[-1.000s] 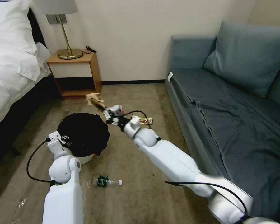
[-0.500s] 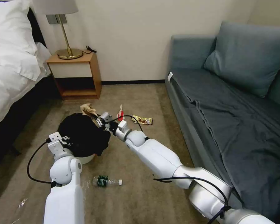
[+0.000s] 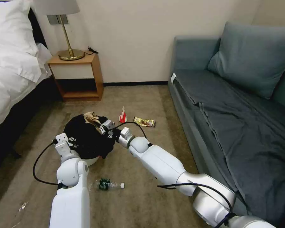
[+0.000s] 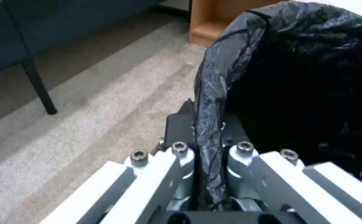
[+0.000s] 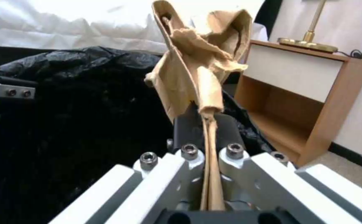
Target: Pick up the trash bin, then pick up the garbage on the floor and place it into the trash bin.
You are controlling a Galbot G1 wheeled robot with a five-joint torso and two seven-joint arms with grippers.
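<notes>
The trash bin (image 3: 82,141), white with a black bag liner (image 4: 297,77), hangs just above the carpet. My left gripper (image 3: 65,143) is shut on its rim, pinching the liner (image 4: 208,137). My right gripper (image 3: 102,127) is shut on the crumpled brown paper bag (image 3: 91,117), holding it over the bin's far rim. The right wrist view shows the paper bag (image 5: 197,68) standing up from the right gripper (image 5: 208,124), with the black liner (image 5: 64,109) beside and below it. More garbage lies on the carpet: a clear bottle (image 3: 109,184), a red-and-white packet (image 3: 123,116) and a gold wrapper (image 3: 144,122).
A wooden nightstand (image 3: 77,76) with a brass lamp (image 3: 69,52) stands against the back wall. The bed (image 3: 12,72) runs along the left. A blue-grey sofa (image 3: 237,104) fills the right. Open carpet (image 3: 142,196) lies between them.
My right gripper has lowered the paper bag toward the bin's far rim. The left arm and bin have shifted slightly right.
</notes>
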